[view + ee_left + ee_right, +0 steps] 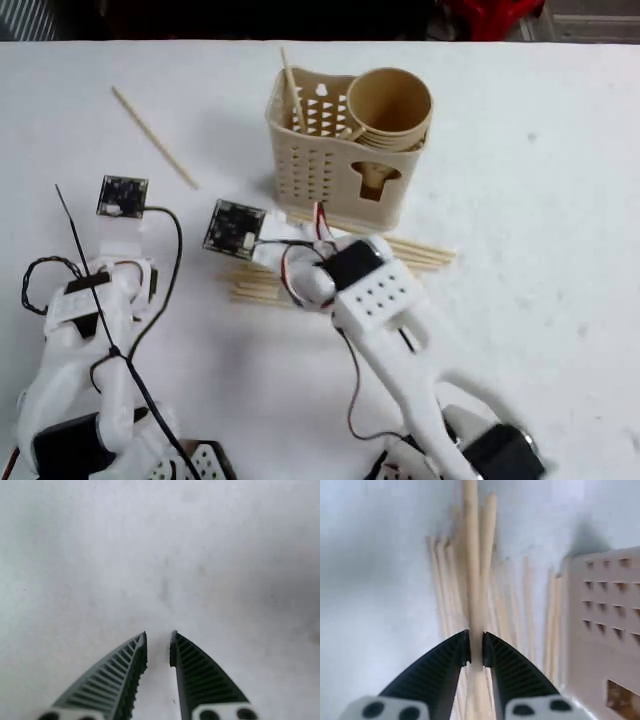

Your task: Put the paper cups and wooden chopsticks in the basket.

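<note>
Risks first:
- My right pincer (476, 652) is clamped on the held chopstick (471, 555). A 2nd stick lies tight against it, and I can't tell if it's in the grip too. If it's half caught, it likely drops on the lift.
- From the high view, the grip looks off-centre, toward 1 end of the pile of chopsticks (425, 252). The long free end could swing down or pivot in the jaws.
- The basket (320, 170) wall is just beside the pile. A tilted stick could clip the wall or rim instead of clearing it, and might nudge the basket.
- Neighbouring sticks touch the held one, so a fast pull may scatter them across the surface (560, 200).

Pose:
- The right arm is stretched forward, with the wrist pitched down over the pile, just in front of the basket.
- The left arm is folded back on its own side. My left pincer (158, 647) points down at bare surface, nearly closed with a thin gap, and holds nothing.

Task state:
- The paper cups (388, 100) are stacked inside the basket.
- 1 upright chopstick (292, 88) stands in the basket.
- 1 stray chopstick (155, 138) lies well apart, off on the left arm's side.
</note>
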Robot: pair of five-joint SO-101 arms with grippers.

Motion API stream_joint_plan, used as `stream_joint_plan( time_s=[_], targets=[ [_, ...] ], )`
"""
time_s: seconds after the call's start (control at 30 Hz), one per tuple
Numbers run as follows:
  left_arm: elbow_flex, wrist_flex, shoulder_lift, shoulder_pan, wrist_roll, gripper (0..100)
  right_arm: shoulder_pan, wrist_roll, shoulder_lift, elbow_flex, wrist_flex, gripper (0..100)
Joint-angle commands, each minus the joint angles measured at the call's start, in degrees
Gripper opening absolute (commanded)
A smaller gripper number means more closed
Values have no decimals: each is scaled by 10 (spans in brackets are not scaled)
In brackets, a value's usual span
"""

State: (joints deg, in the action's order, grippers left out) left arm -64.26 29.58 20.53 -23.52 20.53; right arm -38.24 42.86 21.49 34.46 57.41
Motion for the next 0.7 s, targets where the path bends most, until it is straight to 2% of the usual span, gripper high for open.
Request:
stream_joint_plan(
  time_s=[0.0, 0.13, 0.37, 0.67],
  targets=[
    [1, -13, 14, 15, 7, 98, 9, -24, 87, -29, 3, 16],
    [1, -13, 14, 15, 7, 98, 21, -32, 109, -30, 0, 16],
    [1, -13, 14, 15, 7, 98, 65, -111, 116, -91, -18, 16],
    [1, -13, 14, 15, 7, 98, 49, -169, 115, -226, -18, 16]
  ],
)
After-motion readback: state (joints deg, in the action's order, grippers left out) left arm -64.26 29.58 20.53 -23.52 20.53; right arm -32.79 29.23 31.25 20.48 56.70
